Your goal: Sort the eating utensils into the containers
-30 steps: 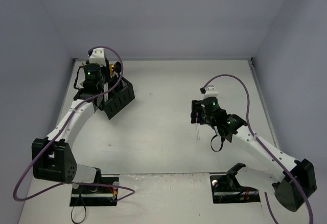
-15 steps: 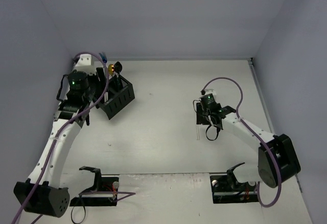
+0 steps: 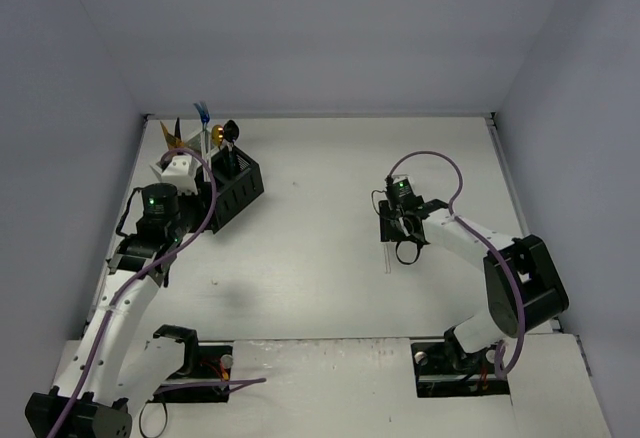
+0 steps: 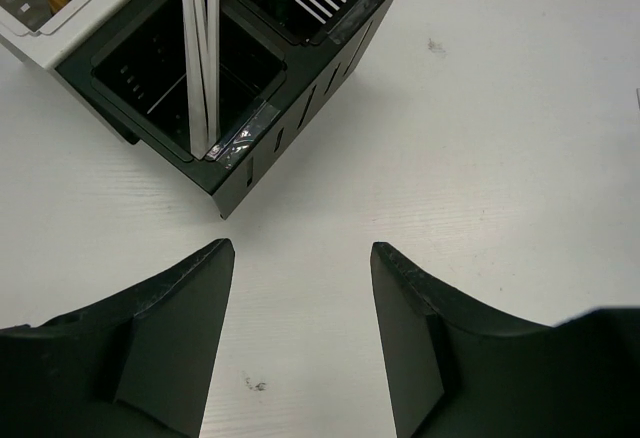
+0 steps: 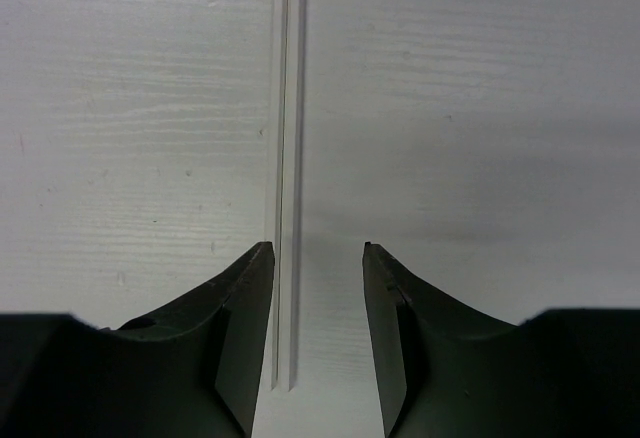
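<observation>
The containers are a cluster of mesh bins, two white (image 3: 176, 169) and two black (image 3: 236, 184), at the far left. Gold (image 3: 175, 136), blue (image 3: 203, 114), black (image 3: 230, 130) and clear (image 3: 208, 154) utensils stand in them. My left gripper (image 3: 165, 243) (image 4: 302, 246) is open and empty, just near of the black bin's corner (image 4: 222, 196); two clear handles (image 4: 200, 58) lean in that bin. A clear plastic utensil (image 3: 387, 258) (image 5: 285, 158) lies on the table at the right. My right gripper (image 3: 392, 230) (image 5: 318, 248) is open over it, the handle between the fingers, close to the left finger (image 5: 235, 298).
Grey walls close the table on the left, back and right. The arm bases (image 3: 190, 363) (image 3: 460, 363) stand at the near edge. The right arm's purple cable (image 3: 440, 163) loops above its wrist.
My left arm has drawn back from above the bins toward the near side, with the gripper empty. My right arm has folded in, its gripper staying over the clear utensil.
</observation>
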